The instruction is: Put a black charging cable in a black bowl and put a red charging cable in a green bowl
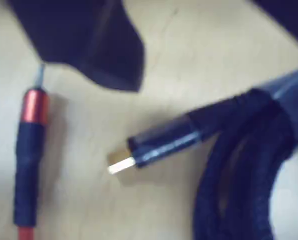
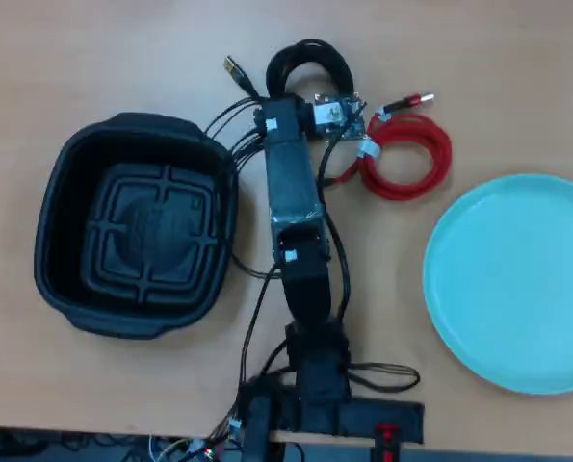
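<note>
In the wrist view the black charging cable lies coiled at the right, its gold plug pointing left on the table. A plug of the red charging cable lies at the left. My gripper hangs above them, one dark jaw at the top left and the other at the top right corner, apart and empty. In the overhead view the black coil lies just beyond my arm's wrist and the red coil to its right. The black bowl at the left and the green bowl at the right hold nothing.
My arm stretches from its base at the table's near edge up between the two bowls. Its loose black wires trail beside the black bowl's rim. The table is light wood.
</note>
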Robot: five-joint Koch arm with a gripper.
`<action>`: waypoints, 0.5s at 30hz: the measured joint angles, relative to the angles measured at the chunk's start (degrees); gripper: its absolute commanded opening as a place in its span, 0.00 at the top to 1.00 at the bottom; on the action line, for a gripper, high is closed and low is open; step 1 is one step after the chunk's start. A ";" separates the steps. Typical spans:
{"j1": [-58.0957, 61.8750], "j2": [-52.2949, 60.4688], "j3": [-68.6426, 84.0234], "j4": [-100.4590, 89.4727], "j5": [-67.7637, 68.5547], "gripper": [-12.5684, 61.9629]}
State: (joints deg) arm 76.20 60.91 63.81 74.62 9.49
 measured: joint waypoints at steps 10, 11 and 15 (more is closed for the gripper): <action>1.41 -4.13 0.00 0.00 9.49 0.21; 1.49 -4.39 0.00 0.00 9.49 0.21; 1.49 -5.80 -0.09 0.09 10.46 0.21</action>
State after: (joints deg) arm 77.70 55.11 63.72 74.71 19.95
